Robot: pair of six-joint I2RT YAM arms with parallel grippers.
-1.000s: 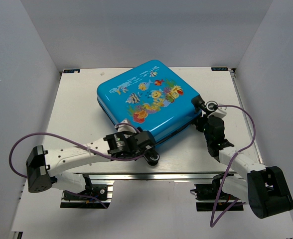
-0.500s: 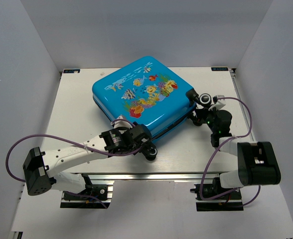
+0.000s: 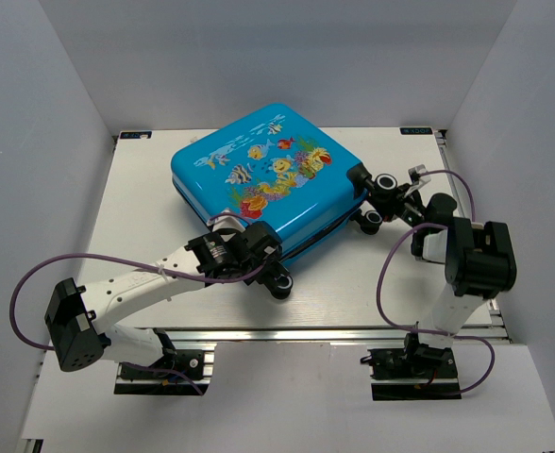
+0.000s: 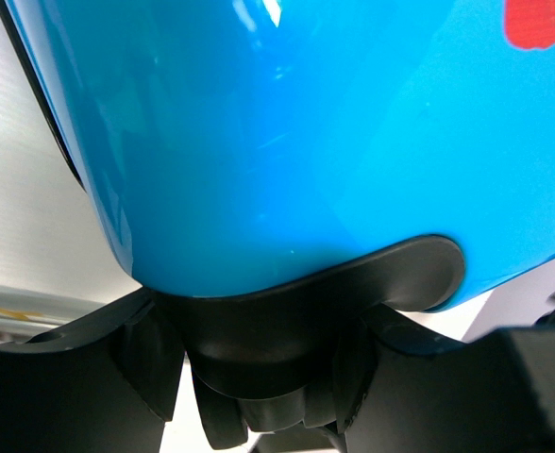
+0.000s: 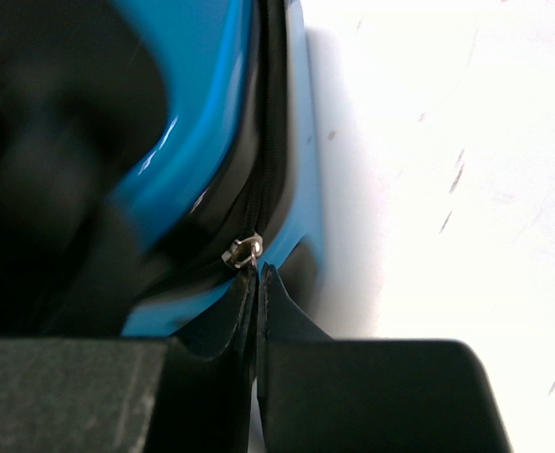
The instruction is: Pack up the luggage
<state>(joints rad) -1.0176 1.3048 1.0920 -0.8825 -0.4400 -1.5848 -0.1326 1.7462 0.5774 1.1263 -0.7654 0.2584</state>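
Location: the luggage (image 3: 259, 179) lies flat and closed on the desk (image 3: 145, 217), turned at an angle. Its printed lid faces up and one corner points towards us.
Looks: we see a glossy bright-blue hard shell with fish and coral on the lid. A black zipper trim (image 5: 268, 142) runs round the seam, and there are black wheels (image 3: 279, 285) at the near corner.
Handling: we judge the shell stiff and slick, so a pinch on the bare curve would likely slide off. The luggage is bulky for these arms, and it looks easier to push or pivot across the desk than to lift.
Where to hold: we would take it by the black corner fitting (image 4: 287, 311), the wheels or the seam edge. For the zip, the small metal zipper pull (image 5: 243, 250) is the place to hold.
Left end effector (image 3: 251, 247): it sits at the near corner, its fingers spread either side of the black fitting. They look clamped on it.
Right end effector (image 5: 258, 276): it is at the right-hand corner with its fingers closed to a thin slit. The zipper pull is right at the tips and, as we judge it, pinched.
Risk: the pull is tiny and could slip free if tugged off the line of the seam.
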